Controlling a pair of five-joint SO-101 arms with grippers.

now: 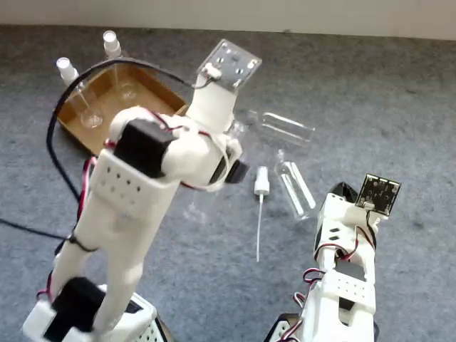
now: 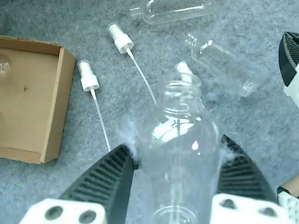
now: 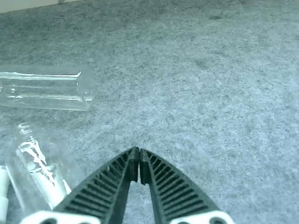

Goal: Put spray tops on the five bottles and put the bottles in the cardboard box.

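LEFT: left gripper [image 2: 177, 147] clamped tight on an upright clear plastic bottle [image 2: 180, 116], neck open, above the grey carpet [image 2: 266, 121] | RIGHT: right gripper [image 3: 138, 158] pressed together beside two clear bottles [image 3: 44, 91] [image 3: 35, 172] lying down | LOOSE: two white spray tops [image 2: 88, 79] [image 2: 120, 39] on the carpet by the brown cardboard box [image 2: 55, 107] | BOX: two topped bottles [image 1: 68, 71] [image 1: 112, 44] standing inside.

The grey carpeted table [image 1: 399, 100] bears a cardboard box [image 1: 71, 132] at the high view's upper left. Right of centre lie an upper bottle [image 1: 286, 128] and a lower bottle [image 1: 296, 187], both on their sides. A spray top [image 1: 261, 182] lies just left of the lower bottle, and a second top [image 2: 88, 77] lies near the box.
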